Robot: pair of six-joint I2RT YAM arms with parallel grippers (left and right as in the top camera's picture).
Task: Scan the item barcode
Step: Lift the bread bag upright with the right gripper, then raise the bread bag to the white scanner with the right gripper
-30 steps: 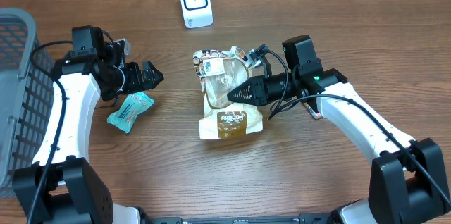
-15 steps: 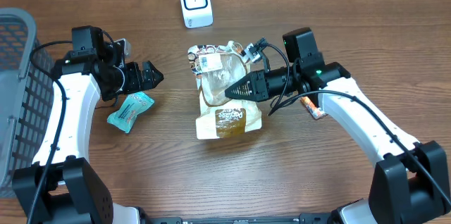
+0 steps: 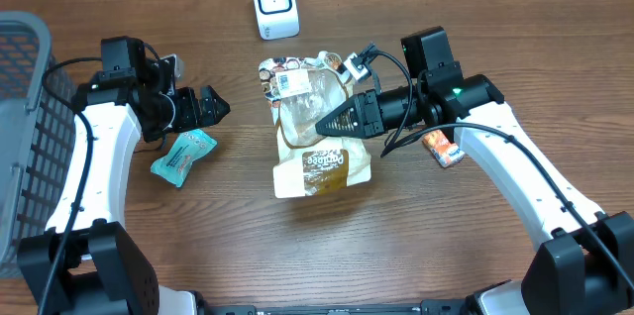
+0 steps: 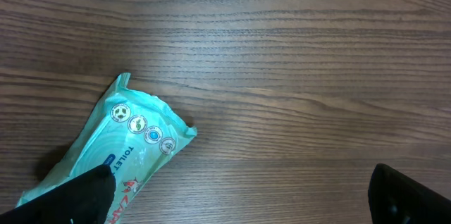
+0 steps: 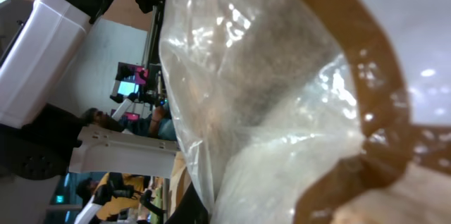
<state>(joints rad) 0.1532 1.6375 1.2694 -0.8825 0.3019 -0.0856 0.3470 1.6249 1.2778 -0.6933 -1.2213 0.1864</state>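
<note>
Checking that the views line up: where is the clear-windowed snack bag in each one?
Overhead: snack bag at the centre of the table, right gripper shut on it.
Left wrist: not in it; only a teal packet on the table.
Right wrist: fills the frame.
Shared landmark: the bag's brown print, in overhead and right wrist.

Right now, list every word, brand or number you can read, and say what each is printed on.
"TOILET", on the teal plastic packet; further print there is too small.
Brown cursive logo on the clear and cream plastic bag: too blurred to read.
The white sticker at the bag's top: print too small.
The small orange packet: print too small.
</note>
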